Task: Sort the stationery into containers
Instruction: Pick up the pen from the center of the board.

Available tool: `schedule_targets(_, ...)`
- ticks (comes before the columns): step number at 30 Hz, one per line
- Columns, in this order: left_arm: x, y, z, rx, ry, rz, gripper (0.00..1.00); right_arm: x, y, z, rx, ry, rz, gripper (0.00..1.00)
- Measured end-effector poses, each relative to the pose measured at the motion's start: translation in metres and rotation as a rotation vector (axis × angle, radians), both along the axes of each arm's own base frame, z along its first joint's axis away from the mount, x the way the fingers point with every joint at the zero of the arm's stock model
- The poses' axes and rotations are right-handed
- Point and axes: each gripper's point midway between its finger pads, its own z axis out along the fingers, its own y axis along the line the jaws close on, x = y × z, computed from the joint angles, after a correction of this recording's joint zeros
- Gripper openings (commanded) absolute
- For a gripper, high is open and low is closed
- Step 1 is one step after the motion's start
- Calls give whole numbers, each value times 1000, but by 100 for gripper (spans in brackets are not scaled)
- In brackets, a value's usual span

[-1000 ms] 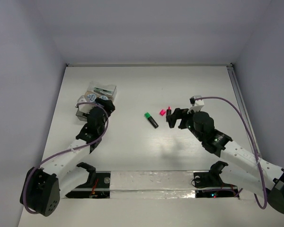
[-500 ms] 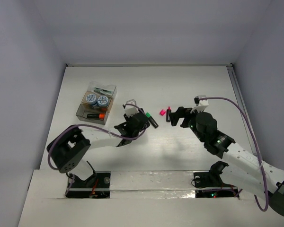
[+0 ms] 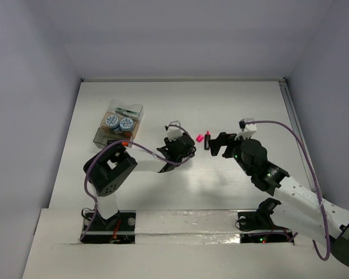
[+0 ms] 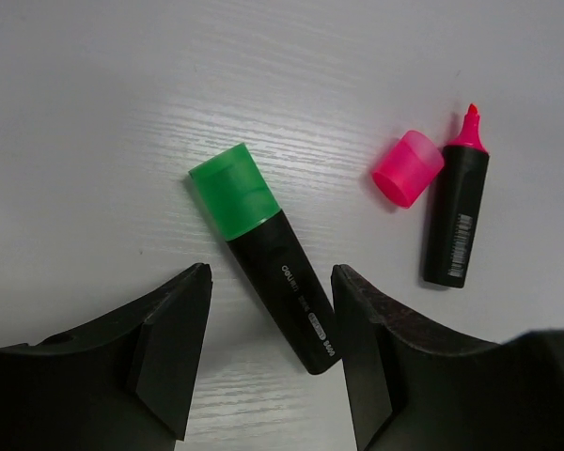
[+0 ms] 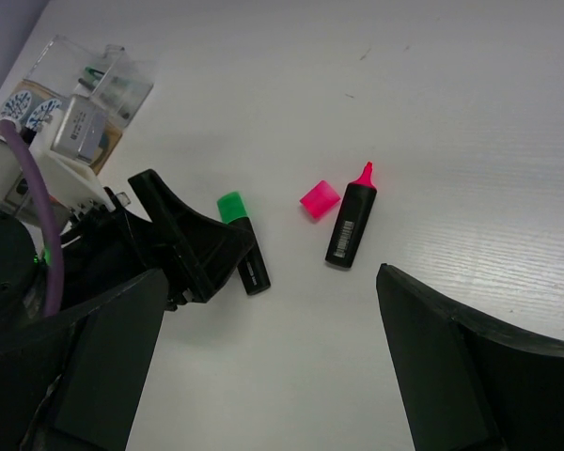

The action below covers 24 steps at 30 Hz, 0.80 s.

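Observation:
A black marker with a green cap [image 4: 268, 254] lies flat on the table, and my left gripper [image 4: 271, 282] is open with one jaw on each side of its black end, not touching it. In the top view the left gripper [image 3: 179, 149] covers this marker. An uncapped pink-tipped marker [image 4: 456, 216] and its loose pink cap [image 4: 407, 167] lie just to the right. My right gripper [image 3: 215, 144] is open and empty above the pink marker [image 3: 207, 140]. The clear boxes [image 3: 117, 125] hold two blue-white discs [image 3: 118, 122], pens and an orange-ended marker [image 3: 119, 142].
The left arm's elbow [image 3: 109, 168] stands just in front of the boxes. The left gripper [image 5: 193, 249] shows in the right wrist view beside the green-capped marker [image 5: 242, 246]. A purple cable [image 3: 291, 139] loops off the right arm. White walls enclose the table.
My left gripper has swung from the boxes rightward to the green-capped marker and now straddles it. My right gripper has shifted slightly and stays open.

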Motion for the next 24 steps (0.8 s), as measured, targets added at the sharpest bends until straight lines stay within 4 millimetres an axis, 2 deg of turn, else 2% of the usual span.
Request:
schedule_targets(3,-2,2,-9,26,17,-2,50,0,0,0,0,0,0,99)
schedule_targets(6,1,0,-8,35,14,-4,47,0,0,0,0,0,0,98)
schedule_targets(10,10,-8,-5,67,-1,-16,44,0,0,0,0,0,0,98)
schedule_targets(14,22,-17,-11,135,-5,-36,42,0,0,0,0,0,0,98)
schedule_targets(19,25,-15,-13,214,-6,-63,40,0,0,0,0,0,0,98)
schedule_targets(24,28,-12,-16,307,-4,-86,30,0,0,0,0,0,0,98)
